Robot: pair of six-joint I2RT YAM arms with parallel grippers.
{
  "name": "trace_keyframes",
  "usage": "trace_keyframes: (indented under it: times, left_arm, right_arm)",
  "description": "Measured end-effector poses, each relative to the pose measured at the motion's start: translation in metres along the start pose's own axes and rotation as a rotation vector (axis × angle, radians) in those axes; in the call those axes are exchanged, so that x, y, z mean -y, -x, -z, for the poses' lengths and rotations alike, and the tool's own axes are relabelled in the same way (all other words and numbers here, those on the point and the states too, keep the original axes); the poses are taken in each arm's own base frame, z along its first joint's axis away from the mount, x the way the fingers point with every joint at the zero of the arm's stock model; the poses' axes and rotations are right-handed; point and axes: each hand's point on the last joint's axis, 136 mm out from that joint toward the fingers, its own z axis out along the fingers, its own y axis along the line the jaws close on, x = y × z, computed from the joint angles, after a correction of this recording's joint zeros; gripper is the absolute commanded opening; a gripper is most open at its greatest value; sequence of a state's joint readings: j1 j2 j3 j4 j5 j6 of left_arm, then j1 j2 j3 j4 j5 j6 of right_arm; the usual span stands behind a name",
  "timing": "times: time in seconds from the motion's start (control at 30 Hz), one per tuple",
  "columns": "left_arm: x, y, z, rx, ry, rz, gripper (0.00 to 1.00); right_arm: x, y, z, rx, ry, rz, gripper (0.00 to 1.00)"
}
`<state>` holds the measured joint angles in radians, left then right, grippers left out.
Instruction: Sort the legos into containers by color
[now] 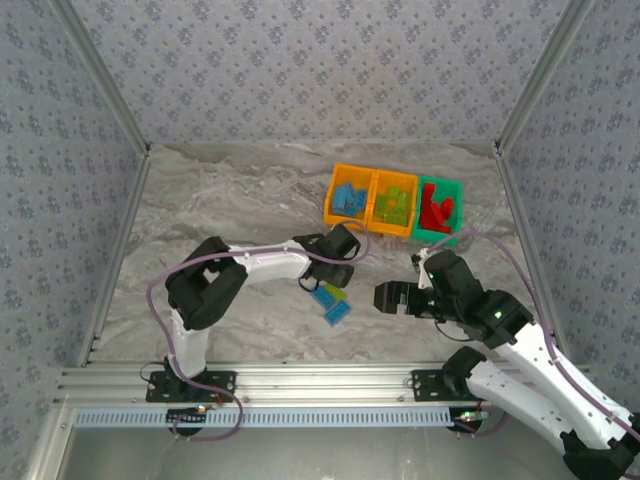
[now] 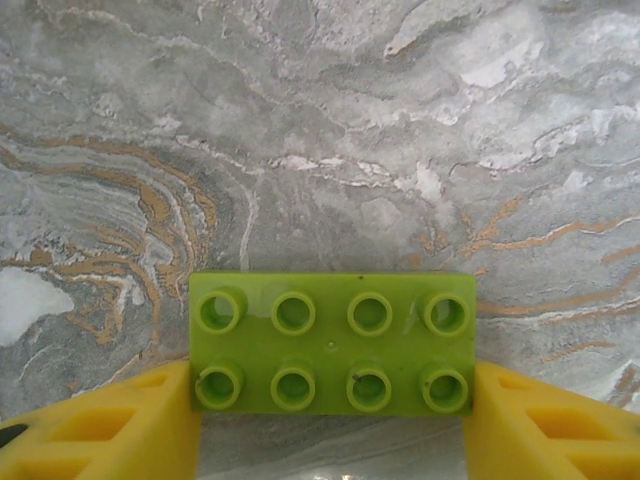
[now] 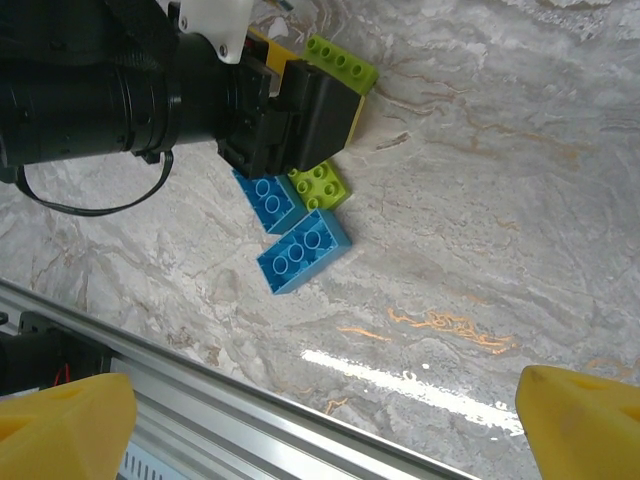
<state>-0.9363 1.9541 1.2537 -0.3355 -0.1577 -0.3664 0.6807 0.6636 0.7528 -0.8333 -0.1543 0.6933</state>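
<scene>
Here, the left gripper point(image 2: 330, 425) has its yellow fingers pressed against both ends of a lime green brick point(image 2: 332, 345) over the marbled table point(image 1: 230, 190) — the picking step, by my reading. The next move calls for a lift and a carry to the middle orange bin point(image 1: 396, 174), where other green bricks lie. The right gripper point(image 3: 320, 420) stands wide and empty. Grey patterned walls point(image 1: 300, 70) enclose the table.
</scene>
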Motion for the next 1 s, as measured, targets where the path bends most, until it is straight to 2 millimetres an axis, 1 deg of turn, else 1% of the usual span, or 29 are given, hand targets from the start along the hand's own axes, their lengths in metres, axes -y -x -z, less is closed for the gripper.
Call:
trace_keyframes:
  times: [0.13, 0.23, 0.3, 0.37, 0.43, 0.53, 0.6, 0.67, 0.7, 0.73, 0.83, 0.93, 1.0]
  left_arm:
    - [0.0, 0.0, 0.001, 0.0, -0.005, 0.001, 0.59]
    - [0.004, 0.003, 0.006, 0.008, -0.027, 0.002, 0.59]
    - [0.008, 0.011, 0.017, 0.035, -0.05, 0.0, 0.59]
    - [0.014, 0.023, 0.03, 0.078, -0.071, -0.011, 0.59]
    - [0.023, 0.043, 0.043, 0.128, -0.091, -0.03, 0.59]
    - [0.04, 0.084, 0.067, 0.225, -0.126, -0.059, 0.59]
    - [0.052, 0.117, 0.082, 0.302, -0.146, -0.079, 0.59]
    - [0.062, 0.145, 0.086, 0.363, -0.152, -0.096, 0.59]
    - [0.065, 0.158, 0.085, 0.385, -0.148, -0.104, 0.59]
    - [0.068, 0.167, 0.081, 0.396, -0.144, -0.112, 0.59]
    - [0.076, 0.191, 0.057, 0.414, -0.134, -0.135, 0.61]
    - [0.079, 0.206, 0.029, 0.411, -0.119, -0.16, 0.65]
    - [0.08, 0.212, 0.016, 0.401, -0.107, -0.178, 0.68]
  right_arm:
    - [-0.002, -0.002, 0.0, -0.007, 0.006, 0.007, 1.0]
    - [-0.003, -0.002, 0.001, 0.0, 0.007, 0.007, 1.0]
    - [-0.002, 0.0, 0.003, 0.017, 0.006, 0.004, 1.0]
    - [-0.001, 0.004, 0.007, 0.044, 0.005, 0.002, 1.0]
    - [-0.001, 0.007, 0.012, 0.074, 0.01, 0.0, 1.0]
    - [-0.002, 0.01, 0.018, 0.11, 0.018, -0.001, 1.0]
    - [-0.001, 0.011, 0.02, 0.122, 0.019, -0.006, 1.0]
    - [-0.001, 0.012, 0.021, 0.125, 0.017, -0.01, 1.0]
    - [-0.001, 0.012, 0.021, 0.125, 0.017, -0.015, 1.0]
    - [-0.001, 0.012, 0.021, 0.126, 0.016, -0.018, 1.0]
    - [-0.001, 0.011, 0.023, 0.132, 0.022, -0.025, 1.0]
    - [-0.001, 0.01, 0.028, 0.143, 0.034, -0.03, 1.0]
    - [-0.001, 0.01, 0.031, 0.153, 0.041, -0.035, 1.0]
